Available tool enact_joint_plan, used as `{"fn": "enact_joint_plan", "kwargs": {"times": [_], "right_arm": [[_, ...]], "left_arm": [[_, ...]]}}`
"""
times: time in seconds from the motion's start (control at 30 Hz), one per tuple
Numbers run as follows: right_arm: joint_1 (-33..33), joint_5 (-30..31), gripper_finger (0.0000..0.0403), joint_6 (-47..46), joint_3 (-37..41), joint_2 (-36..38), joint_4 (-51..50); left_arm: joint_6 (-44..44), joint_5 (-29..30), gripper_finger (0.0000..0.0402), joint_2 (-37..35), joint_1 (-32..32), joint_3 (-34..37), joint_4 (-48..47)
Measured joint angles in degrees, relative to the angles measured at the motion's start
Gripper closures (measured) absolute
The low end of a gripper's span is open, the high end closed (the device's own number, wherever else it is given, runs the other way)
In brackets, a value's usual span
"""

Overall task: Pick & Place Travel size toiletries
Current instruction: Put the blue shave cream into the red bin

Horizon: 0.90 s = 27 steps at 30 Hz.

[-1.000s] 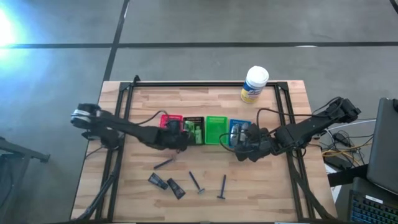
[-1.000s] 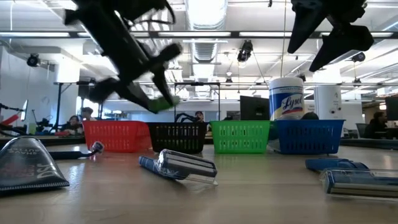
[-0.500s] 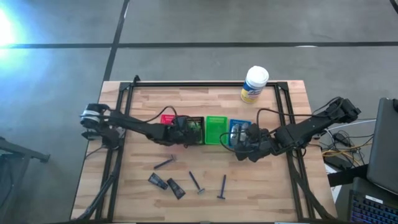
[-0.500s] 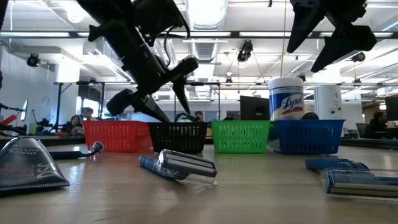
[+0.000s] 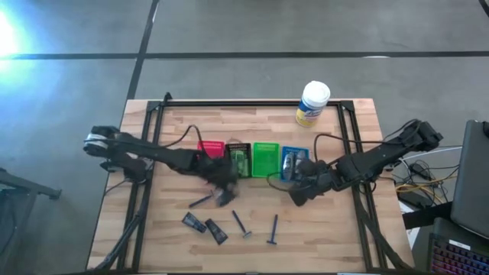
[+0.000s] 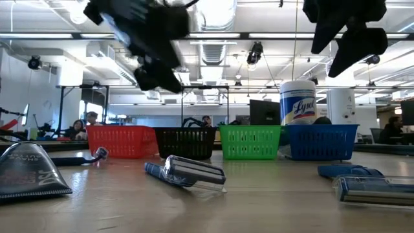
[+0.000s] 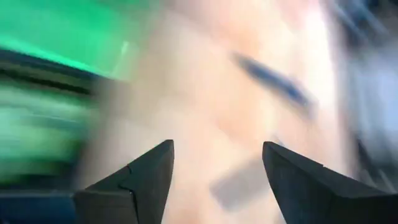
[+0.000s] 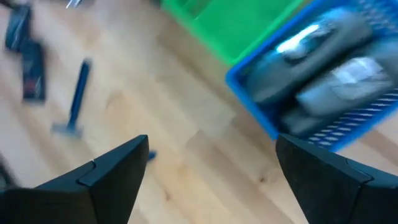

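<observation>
The wooden surface (image 5: pixel 336 237) carries a row of four small trays across its middle: a red tray (image 5: pixel 208 147), a black tray (image 5: pixel 240 159), a green tray (image 5: pixel 266 158) and a blue tray (image 5: pixel 289 156). A white canister (image 5: pixel 312 103) stands at the far edge.

The blue tray already holds grey oval bottles (image 8: pixel 323 56), and the black tray shows green packets (image 5: pixel 241 161). The toiletries not yet sorted lie loose on the near half of the surface: a dark stick (image 5: pixel 202 201), two small black tubes (image 5: pixel 192 221) and (image 5: pixel 217 231), and two T-shaped blue sticks (image 5: pixel 241 224) and (image 5: pixel 273 230).

The left end effector (image 5: pixel 224 183) hangs above the surface just on the near side of the black tray, its fingers spread with nothing between them, as the left wrist view shows. The right end effector (image 5: pixel 299 191) hovers at the near corner of the blue tray, fingers likewise spread and empty.

The relation that matters: the dark stick lies just beside the left end effector, slightly nearer the front edge and toward the left arm's side. Its long axis runs at a shallow slant across the surface. The left arm is clearly the closer one to it and to the black tubes. The right-hand T-shaped stick lies nearer the right end effector, with its long axis running roughly front to back. I judge the likely next grasp to be the left arm's, closing across the dark stick's narrow width.
</observation>
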State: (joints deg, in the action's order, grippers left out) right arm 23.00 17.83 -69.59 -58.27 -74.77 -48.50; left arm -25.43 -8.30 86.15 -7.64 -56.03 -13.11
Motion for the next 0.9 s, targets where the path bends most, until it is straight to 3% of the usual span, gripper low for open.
{"fn": "enact_joint_plan", "kwargs": {"times": [0.03, 0.1, 0.33, 0.57, 0.9], "right_arm": [[0.0, -1.3, 0.0052, 1.8, 0.3, -0.3, 1.0], [0.0, -3.4, 0.0048, 4.7, 0.8, -1.4, 2.9], [0.0, -5.0, 0.0045, 11.3, 0.8, -6.5, 5.7], [0.0, -6.5, 0.0058, 14.5, 0.5, -9.6, 8.4], [0.0, -7.1, 0.0074, 11.3, 0.5, -10.7, 9.8]], "left_arm": [[3.6, -4.0, 0.0152, -0.5, -1.4, 0.0, -2.2], [7.9, -5.1, 0.0152, -1.1, -5.0, 0.0, -7.8], [19.5, 5.1, 0.0152, -1.1, -17.9, 0.2, -19.7], [35.4, 8.0, 0.0152, 0.5, -25.5, 2.7, -11.0], [34.9, 7.9, 0.0152, 4.2, -24.2, 6.8, 0.2]]}}
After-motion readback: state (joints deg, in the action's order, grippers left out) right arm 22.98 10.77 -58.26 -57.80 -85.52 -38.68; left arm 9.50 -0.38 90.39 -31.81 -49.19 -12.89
